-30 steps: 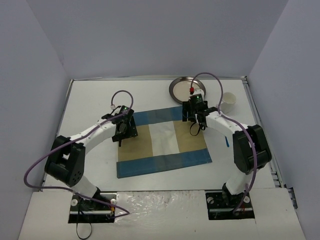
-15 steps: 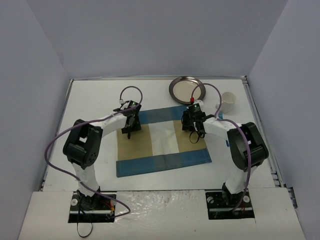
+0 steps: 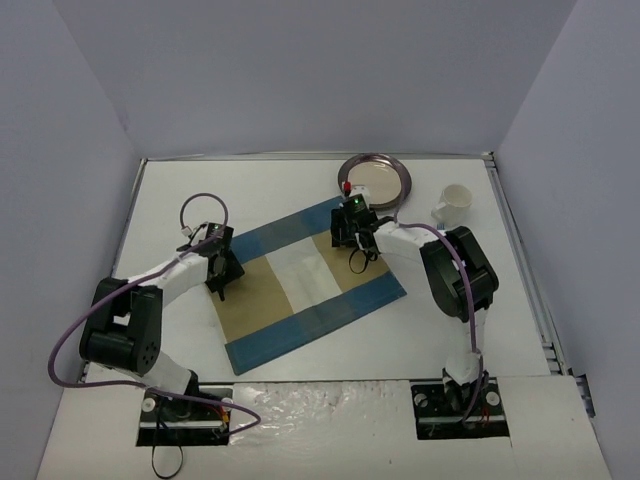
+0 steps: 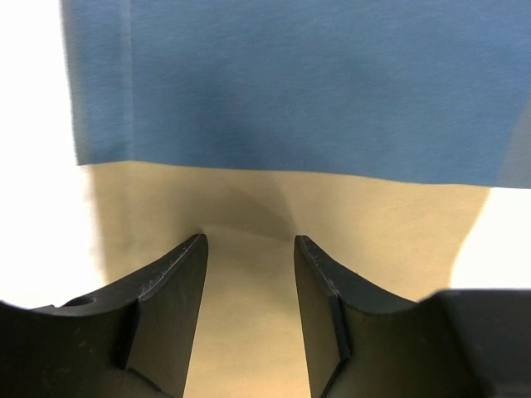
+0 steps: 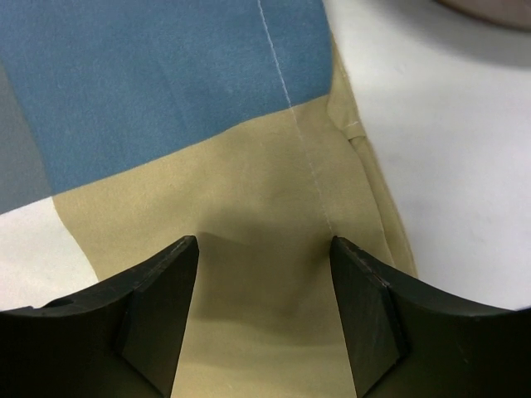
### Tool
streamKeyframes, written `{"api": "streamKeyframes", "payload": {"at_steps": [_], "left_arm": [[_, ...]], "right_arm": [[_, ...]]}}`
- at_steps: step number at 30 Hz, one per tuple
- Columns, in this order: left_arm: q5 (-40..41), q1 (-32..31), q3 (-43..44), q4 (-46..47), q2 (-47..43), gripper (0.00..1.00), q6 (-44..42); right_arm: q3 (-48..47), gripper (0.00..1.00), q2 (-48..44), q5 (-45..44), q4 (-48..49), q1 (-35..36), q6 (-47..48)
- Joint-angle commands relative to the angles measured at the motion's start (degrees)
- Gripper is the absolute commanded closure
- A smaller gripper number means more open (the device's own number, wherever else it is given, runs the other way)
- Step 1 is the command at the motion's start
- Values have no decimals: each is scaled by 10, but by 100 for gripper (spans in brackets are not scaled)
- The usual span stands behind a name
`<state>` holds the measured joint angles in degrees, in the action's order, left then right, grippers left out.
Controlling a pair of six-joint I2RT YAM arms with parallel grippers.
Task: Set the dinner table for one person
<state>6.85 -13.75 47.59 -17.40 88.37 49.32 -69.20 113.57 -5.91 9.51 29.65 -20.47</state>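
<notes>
Ok, status: dinner table point(image 3: 180, 195) is the white top filling the enclosure floor, under everything, with both arm bases at its near edge. No place setting is laid yet by my read.

Placemat point(image 3: 310, 285) lies mid-table but skewed. Its long axis runs from near-left up to far-right, not parallel to the table's near edge.

Left gripper point(image 3: 221, 287) is at the mat's left short edge, on the tan band just beside the blue stripe. Jaws are partly open and nothing is pinched. The tips look pressed down on the cloth, with a small pucker ahead of them.

Right gripper point(image 3: 355, 260) is at the opposite short edge, toward the far corner. Jaws are wider apart with tan cloth between them and nothing clamped. There's a wrinkle under the tips, and bare table shows just past the hem.

So each arm has its own end of the mat, at opposite ends of the long axis. Squaring it up probably means turning the mat: right end toward the near side, left end away.

Plate point(image 3: 375, 180) sits just beyond the mat's far-right corner. Can't tell if they touch. Cup point(image 3: 455, 203) is further right, apart from both. Both are on the right arm's side, so those moves likely fall to it.

Risk: the cloth bunches under the tips instead of sliding.
</notes>
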Motion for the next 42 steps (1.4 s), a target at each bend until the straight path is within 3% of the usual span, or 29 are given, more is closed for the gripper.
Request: {"api": "streamKeyframes", "payload": {"at_steps": [1, 7, 13, 18, 30, 38, 42], "left_arm": [[18, 43, -20, -91, -18, 57, -6], [11, 59, -14, -89, -18, 57, -16], [-6, 59, -3, -76, -22, 57, -39], [-10, 59, 0, -74, -28, 57, -48], [-18, 59, -12, -73, -32, 57, -43], [-16, 59, -9, -76, -27, 57, -37], [-16, 59, -11, -76, -22, 57, -36]], "right_arm": [[-67, 38, 22, -14, -22, -12, 33], [-119, 41, 22, -44, -49, -41, 83], [-132, 54, -2, 83, -40, -38, 163], [-164, 62, 19, 125, -38, -30, 189], [-246, 65, 112, 100, -16, -29, 176], [-253, 66, 148, 92, -12, -30, 177], [-249, 74, 152, 81, -11, -30, 182]]}}
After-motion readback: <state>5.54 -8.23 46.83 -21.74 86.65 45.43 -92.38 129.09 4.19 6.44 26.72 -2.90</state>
